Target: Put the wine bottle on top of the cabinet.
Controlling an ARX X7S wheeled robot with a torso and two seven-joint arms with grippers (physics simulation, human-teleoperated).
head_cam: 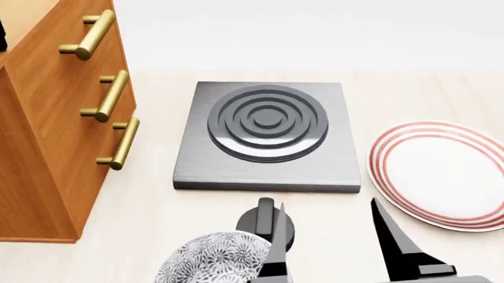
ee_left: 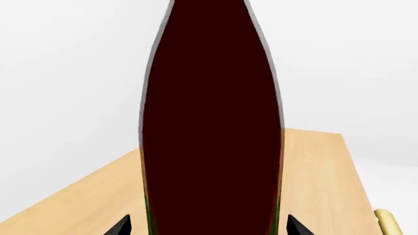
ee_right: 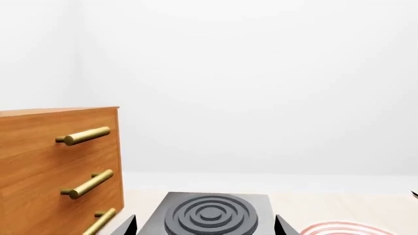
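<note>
Cabinet [ee_left: 320, 186] top below | wine bottle [ee_left: 212, 122] between left fingers [ee_left: 121, 226]

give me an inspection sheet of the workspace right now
surface: pale counter, bare between the items.
job's things: wine bottle fills the left wrist view, upright between the finger tips, over a light wooden top with a brass handle end at the edge; cabinet at the head view's left, three brass bar handles.
clutter: grey hob plate with rings, red-rimmed white plate, patterned bowl, dark round object beside it.
grippers: left gripper shut on the bottle; right gripper open, empty, low over the counter.
cables: nothing seen.
surroundings: plain white walls, nothing else seen.
</note>
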